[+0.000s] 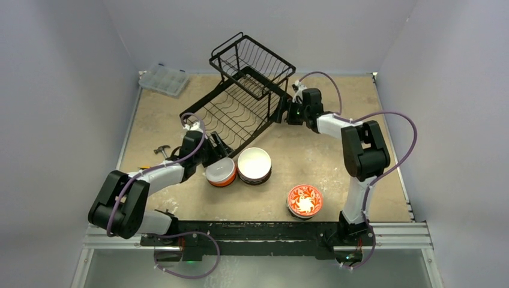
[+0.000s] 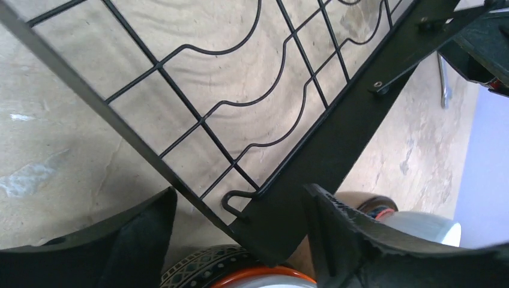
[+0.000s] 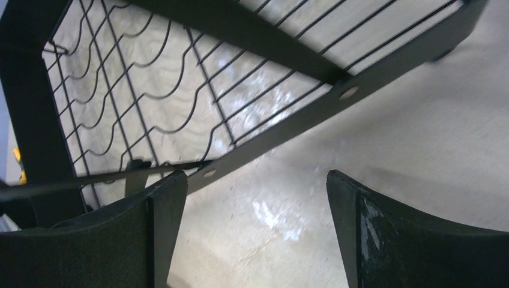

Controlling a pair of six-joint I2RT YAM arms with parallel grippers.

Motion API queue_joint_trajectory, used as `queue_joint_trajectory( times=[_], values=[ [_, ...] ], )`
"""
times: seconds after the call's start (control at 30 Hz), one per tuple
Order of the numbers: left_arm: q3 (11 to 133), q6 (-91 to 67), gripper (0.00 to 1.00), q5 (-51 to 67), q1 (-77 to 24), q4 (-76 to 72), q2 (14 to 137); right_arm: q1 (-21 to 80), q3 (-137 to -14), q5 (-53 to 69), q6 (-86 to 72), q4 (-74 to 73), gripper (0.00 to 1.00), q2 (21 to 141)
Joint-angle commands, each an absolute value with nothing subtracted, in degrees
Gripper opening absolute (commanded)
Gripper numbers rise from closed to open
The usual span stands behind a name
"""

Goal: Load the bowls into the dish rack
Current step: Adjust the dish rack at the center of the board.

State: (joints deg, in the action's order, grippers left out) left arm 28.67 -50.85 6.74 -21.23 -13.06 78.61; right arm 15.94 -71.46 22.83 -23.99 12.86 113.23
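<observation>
**No bowls in the rack yet**

The left jaws stand apart astride the near corner of the dish rack (image 1: pixel 243 96), which looks empty. An orange bowl (image 1: pixel 221 172), a white-lined bowl (image 1: pixel 254 163) and a red floral bowl (image 1: pixel 305 200) sit on the bench (image 1: pixel 150 120), so all the loading seems left. The right jaws are apart by the rack's right edge. The bench is scuffed tan board, with pale grey walls around it.

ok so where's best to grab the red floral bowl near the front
Probably its rim, coming straight down from above: the red floral bowl sits upright, mouth up and apart from the other bowls, so one finger can go inside the wall and one outside.
</observation>
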Motion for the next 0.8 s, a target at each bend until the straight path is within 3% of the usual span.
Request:
queue_joint_trajectory(
  times=[0.0,0.17,0.4,0.77],
  values=[
    [31.96,-47.6,0.77,13.47,-23.25,-7.22,76.95,18.74,-65.85,22.0,-24.41,17.31,0.91,108.27],
    [35.7,-44.05,0.85,10.42,-22.18,-1.72,76.73,18.93,-60.33,22.63,-26.03,22.45,0.97,104.37],
    [37.44,-42.57,0.87,11.56,-19.02,-0.39,75.74,21.16,-55.47,23.72,-30.01,29.55,0.99,102.5],
    [38.19,-40.65,0.88,15.08,-12.3,2.28,71.98,24.28,-60.43,23.76,-36.02,33.1,0.97,108.48]
  ],
)
